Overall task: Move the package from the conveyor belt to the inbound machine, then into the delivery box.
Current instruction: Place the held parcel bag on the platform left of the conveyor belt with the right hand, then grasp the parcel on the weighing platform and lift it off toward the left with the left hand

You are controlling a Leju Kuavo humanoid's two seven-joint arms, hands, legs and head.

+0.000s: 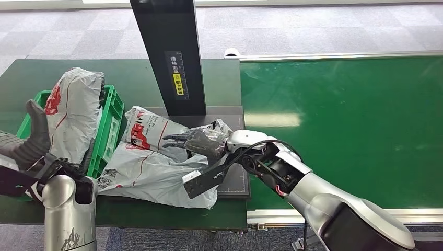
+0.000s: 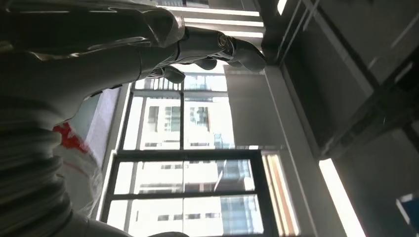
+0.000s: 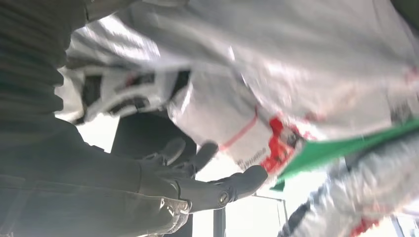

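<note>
The right hand [image 1: 190, 140] lies fingers spread on the grey package [image 1: 151, 167] beside the green box [image 1: 108, 130]; the left hand [image 1: 32, 137] is raised, fingers apart, holding nothing.

We're seeing crinkly, glossy grey plastic on the package [image 1: 156, 172], a moulded green plastic delivery box [image 1: 107, 130], a matt green conveyor belt [image 1: 345, 125] with a metal edge, and smooth silver metal arms.

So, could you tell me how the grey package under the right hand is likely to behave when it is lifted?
The package looks like a crumpled, glossy plastic mailer, so it will probably sag and fold rather than hold its shape. The sheen suggests it may slip under the right hand. It lies flat and wrinkled by the crate, so it seems light and unlikely to roll.
</note>
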